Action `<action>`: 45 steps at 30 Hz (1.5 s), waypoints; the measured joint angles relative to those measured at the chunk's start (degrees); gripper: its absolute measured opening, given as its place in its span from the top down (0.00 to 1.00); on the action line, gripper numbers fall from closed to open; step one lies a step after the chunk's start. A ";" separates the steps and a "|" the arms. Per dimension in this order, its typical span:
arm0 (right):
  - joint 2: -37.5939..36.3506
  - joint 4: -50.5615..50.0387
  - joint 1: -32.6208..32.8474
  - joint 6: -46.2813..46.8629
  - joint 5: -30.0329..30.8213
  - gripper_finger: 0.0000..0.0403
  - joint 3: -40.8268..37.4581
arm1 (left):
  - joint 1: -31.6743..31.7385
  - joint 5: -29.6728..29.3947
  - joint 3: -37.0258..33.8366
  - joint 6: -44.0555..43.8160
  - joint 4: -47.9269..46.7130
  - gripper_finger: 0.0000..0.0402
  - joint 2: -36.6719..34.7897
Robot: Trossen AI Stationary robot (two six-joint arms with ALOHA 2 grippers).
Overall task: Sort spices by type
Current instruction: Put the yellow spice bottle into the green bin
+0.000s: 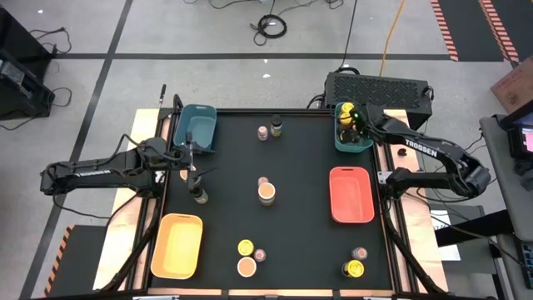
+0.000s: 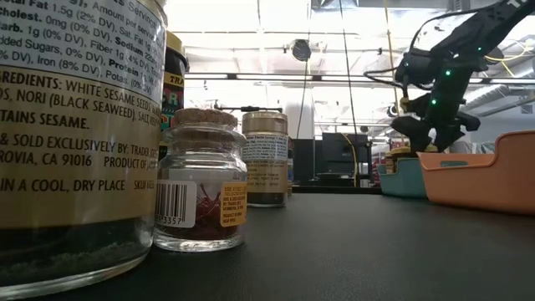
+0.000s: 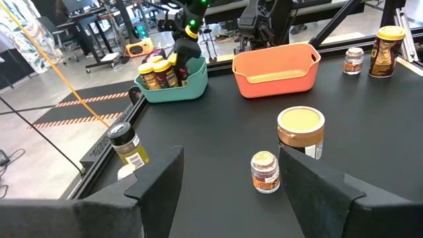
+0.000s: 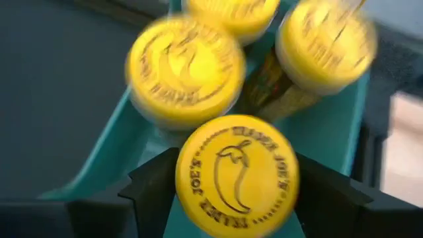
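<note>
At the far right corner of the black surface (image 1: 300,158), the right hand (image 1: 353,127) hung over the teal tray (image 1: 364,147), its fingers pinching a yellow-lidded jar (image 4: 236,176) by its sides. The right wrist view showed that jar's lid between the two dark fingers, with three more yellow-lidded jars (image 4: 185,71) standing in the tray beneath it.

Toward the left side, the left hand (image 1: 196,171) sat low beside the blue tray (image 1: 196,127), its fingers spread wide with nothing between them. A dark-lidded jar (image 1: 200,195) stood just below it in the high view.

Near the middle of the surface a wider tan-lidded jar (image 1: 266,193) stood upright with a tiny pinkish-lidded jar (image 1: 263,181) just beside it. Two more jars (image 1: 269,129) stood near the far edge. Along the near edge were a yellow-lidded one (image 1: 245,247), a tan-lidded one (image 1: 246,267) and a small one (image 1: 260,255) in a cluster, and farther right another yellow-lidded jar (image 1: 355,269) with a small jar (image 1: 360,253) close by. The orange tray (image 1: 351,195) and the yellow tray (image 1: 176,245) held no jars.
</note>
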 joint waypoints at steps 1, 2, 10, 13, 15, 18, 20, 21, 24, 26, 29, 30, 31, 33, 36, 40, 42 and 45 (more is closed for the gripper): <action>0.12 -0.51 0.01 -0.03 -0.55 0.34 -0.20 | 0.00 0.00 0.00 0.00 -0.02 0.37 0.00; 0.14 -0.71 0.04 -0.03 -0.65 0.33 -0.25 | 0.00 0.00 0.00 0.00 -0.02 0.37 0.01; 0.06 -0.22 0.03 -0.44 -0.31 0.27 0.12 | 0.00 0.00 0.00 -0.01 -0.04 0.37 0.02; 0.04 -0.35 0.03 -0.44 -0.31 0.27 1.55 | 0.00 0.00 0.00 -0.02 -0.04 0.37 0.02; 0.04 -1.36 0.05 -0.47 -0.34 0.27 3.09 | 0.00 0.00 0.00 -0.02 -0.06 0.37 0.02; 0.01 -3.42 0.14 -0.43 -0.47 0.27 6.23 | 0.00 0.00 0.00 -0.02 -0.07 0.37 0.02; -0.01 -5.55 0.49 0.01 -1.90 0.27 8.62 | 0.00 0.00 0.00 -0.02 -0.07 0.37 0.02; -0.01 -6.56 0.85 0.37 -2.87 0.27 9.77 | 0.00 0.00 0.00 -0.02 -0.07 0.37 0.02; -0.05 -9.38 2.87 1.85 -6.18 0.27 12.83 | 0.01 0.00 0.00 0.00 -0.15 0.37 0.02; -0.07 -10.83 4.67 3.48 -8.81 0.27 14.10 | 0.00 0.00 0.00 0.00 -0.28 0.37 0.06; -0.07 -13.92 7.53 6.52 -11.64 0.31 14.69 | 0.02 0.00 0.00 0.02 -0.31 0.37 0.28; -0.07 -15.28 8.53 7.43 -11.76 0.34 14.54 | 0.02 0.00 0.00 0.04 -0.31 0.37 0.32; -0.07 -16.52 9.40 8.28 -11.69 0.38 14.12 | 0.00 0.00 0.00 0.04 -0.31 0.37 0.39; -0.07 -18.28 10.92 9.78 -10.52 0.48 12.77 | 0.02 0.00 0.00 0.22 -0.31 0.37 0.59; -0.07 -18.28 12.53 11.07 -7.17 0.69 10.63 | 0.02 0.00 0.00 1.09 -0.27 0.37 0.74; -0.07 -16.42 13.35 10.59 -5.48 0.96 9.23 | 0.02 0.00 -0.02 1.09 -0.11 0.37 1.22; -0.07 -16.46 13.34 10.67 -5.42 0.97 9.20 | 0.02 0.00 -0.02 1.07 -0.02 0.37 1.38; -0.07 -17.26 13.34 10.75 -5.38 0.98 9.20 | 0.00 0.00 -0.02 1.07 0.11 0.37 1.38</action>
